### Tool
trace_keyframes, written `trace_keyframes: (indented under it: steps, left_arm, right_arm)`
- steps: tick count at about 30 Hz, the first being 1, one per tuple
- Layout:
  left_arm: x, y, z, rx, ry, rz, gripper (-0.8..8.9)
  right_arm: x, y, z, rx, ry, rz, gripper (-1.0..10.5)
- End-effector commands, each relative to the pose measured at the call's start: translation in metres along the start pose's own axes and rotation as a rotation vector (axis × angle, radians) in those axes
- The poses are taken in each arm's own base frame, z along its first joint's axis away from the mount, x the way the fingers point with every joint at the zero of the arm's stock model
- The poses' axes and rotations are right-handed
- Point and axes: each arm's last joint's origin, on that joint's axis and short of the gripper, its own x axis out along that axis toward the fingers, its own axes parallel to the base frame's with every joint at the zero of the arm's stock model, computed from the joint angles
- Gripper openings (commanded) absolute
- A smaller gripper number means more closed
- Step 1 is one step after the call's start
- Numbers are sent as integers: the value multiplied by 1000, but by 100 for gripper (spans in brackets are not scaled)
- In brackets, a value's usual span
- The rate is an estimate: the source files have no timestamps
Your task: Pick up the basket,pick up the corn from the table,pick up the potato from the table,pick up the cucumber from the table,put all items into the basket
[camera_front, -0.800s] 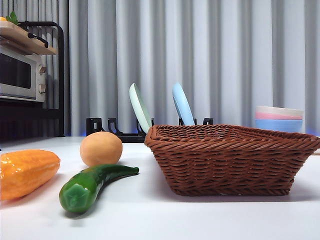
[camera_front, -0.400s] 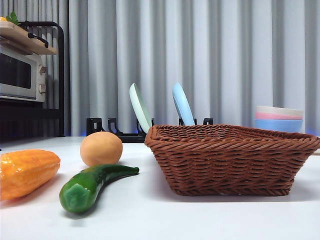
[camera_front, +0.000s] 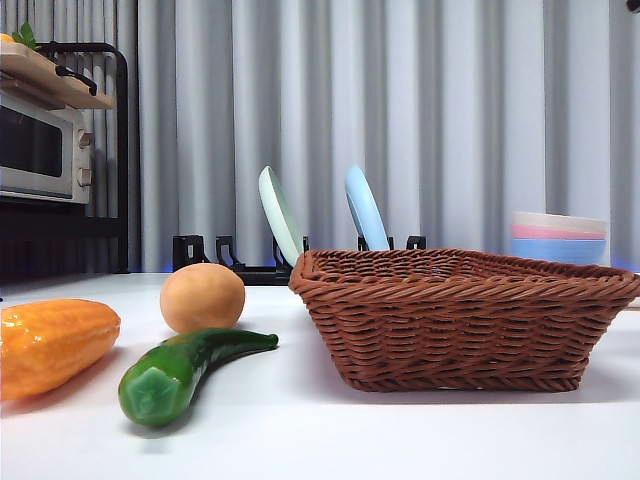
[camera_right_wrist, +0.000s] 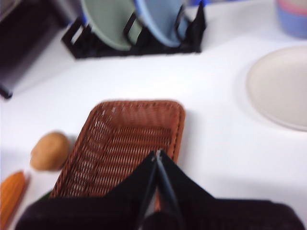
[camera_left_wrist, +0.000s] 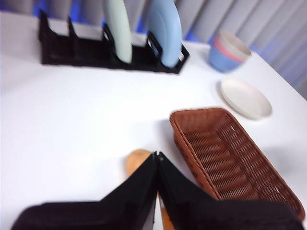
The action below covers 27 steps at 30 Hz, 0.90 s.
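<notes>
basket [camera_front: 460,320]: you've got it empty on the table [camera_front: 330,440]
potato [camera_front: 202,297], cucumber [camera_front: 185,368], corn [camera_front: 52,343]: beside the basket
rack [camera_front: 240,262], bowls [camera_front: 558,238]: behind the basket
left gripper [camera_left_wrist: 157,158]: pressed together above the potato
right gripper [camera_right_wrist: 157,155]: pressed together above the basket

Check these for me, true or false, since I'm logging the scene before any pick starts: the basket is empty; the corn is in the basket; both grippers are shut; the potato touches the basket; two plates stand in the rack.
1. The basket is empty: true.
2. The corn is in the basket: false, it lies on the table.
3. The left gripper and right gripper are shut: true.
4. The potato touches the basket: false, a gap separates them.
5. Two plates stand in the rack: true, a green plate and a blue plate.
</notes>
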Motion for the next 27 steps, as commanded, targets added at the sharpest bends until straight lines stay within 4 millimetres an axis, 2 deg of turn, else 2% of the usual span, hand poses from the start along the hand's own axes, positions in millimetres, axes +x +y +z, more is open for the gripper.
trace_keyframes:
  steps: [1,2,4,6,12,22,27]
  left_arm:
    - [4,2,5,19,24,-7,20]
    - [6,3,6,15,29,-7,67]
    - [9,5,7,9,37,-2,241]
    - [10,5,6,2,43,-2,344]
    - [11,5,7,5,37,-2,346]
    - [11,5,7,1,37,-2,346]
    - [11,6,6,-2,44,-1,346]
  right_arm:
    - [6,-1,3,-42,32,31,68]
    - [8,-1,3,-40,39,39,127]
    - [13,-3,3,-35,56,36,257]
    - [19,-4,3,-28,76,33,309]
    - [49,-14,0,-3,181,33,316]
    - [144,-28,-32,34,486,64,315]
    - [180,-29,-51,36,582,82,311]
